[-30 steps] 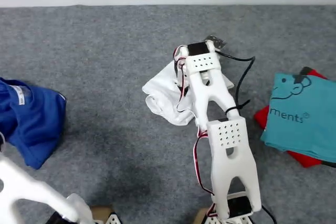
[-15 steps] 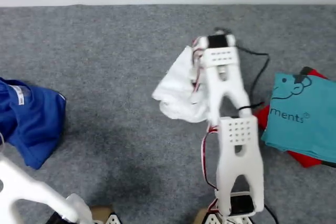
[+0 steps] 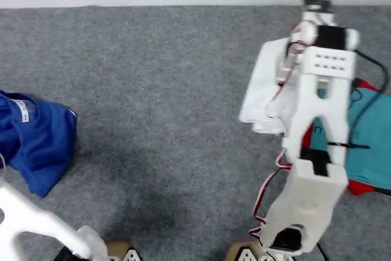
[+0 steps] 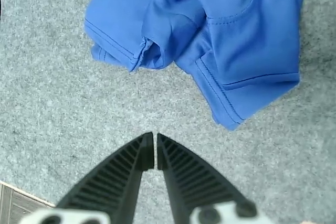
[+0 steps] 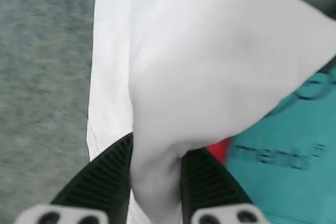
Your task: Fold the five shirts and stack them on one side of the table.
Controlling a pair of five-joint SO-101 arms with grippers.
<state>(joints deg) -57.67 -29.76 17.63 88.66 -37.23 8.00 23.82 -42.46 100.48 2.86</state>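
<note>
The left gripper (image 4: 156, 139) is hovering closest to the arm bases, with its jaws pressed together and holding nothing, well above the grey felt-covered desk (image 3: 153, 77). Just beyond its tips, the crumpled blue cotton shirt (image 4: 210, 40) is lying unfolded at the left edge of the desk, in the same place as one second ago.

Further out, the right arm (image 3: 317, 120) is reaching across the right half of the desk. Over the last second it has been swinging away from the desk centre, outward and to the right. The right gripper (image 5: 156, 148) is pinching a fold of the white fabric shirt (image 3: 263, 90) and carrying it along. The white shirt is now hanging bunched from the jaws, clear of its former spot at the centre.

The white shirt is arriving beside the folded teal printed shirt (image 3: 374, 145), which is lying on top of the red shirt (image 3: 356, 187) at the right edge. In the right wrist view, the white cloth is overlapping the teal one.

Judgement: the stack is being built on the right side, and the white shirt is going to join it. The garment is looking loosely gathered, so it may need squaring on release. The blue shirt is waiting to be folded.
</note>
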